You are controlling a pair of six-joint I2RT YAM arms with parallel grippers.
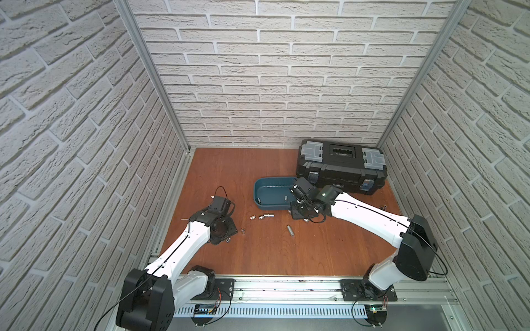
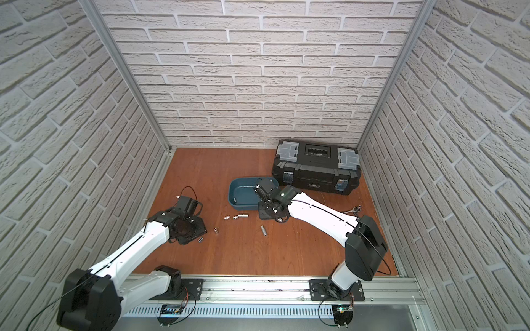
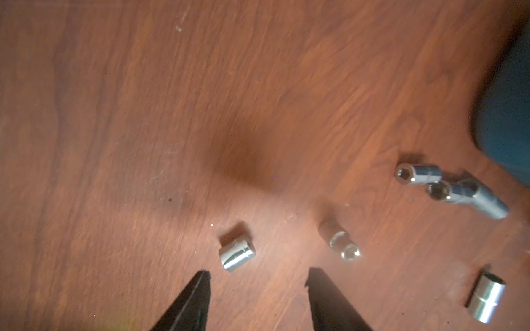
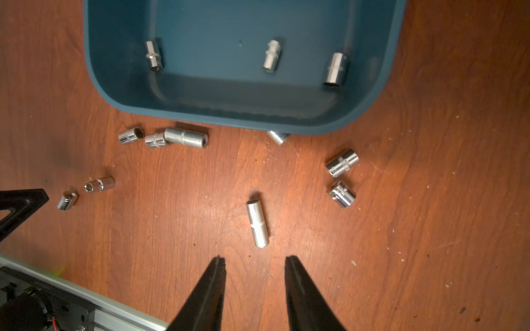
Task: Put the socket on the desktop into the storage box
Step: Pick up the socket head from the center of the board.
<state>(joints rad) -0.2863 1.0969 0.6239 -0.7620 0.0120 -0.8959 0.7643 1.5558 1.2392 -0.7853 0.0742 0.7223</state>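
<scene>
Your left hand (image 3: 258,273) is released and empty, a short socket (image 3: 237,256) lying on the surface (image 3: 143,114) just beyond its tips. Your right hand (image 4: 254,259) is likewise released and empty, with a long socket (image 4: 257,224) on the surface just ahead. Three sockets (image 4: 271,56) lie in the storage box (image 4: 229,121); loose sockets (image 4: 341,163) lie scattered outside it.

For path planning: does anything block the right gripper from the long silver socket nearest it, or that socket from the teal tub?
Nothing visible: bare wooden desktop lies between the right gripper, the long silver metal socket and the lidless teal plastic storage box.
</scene>
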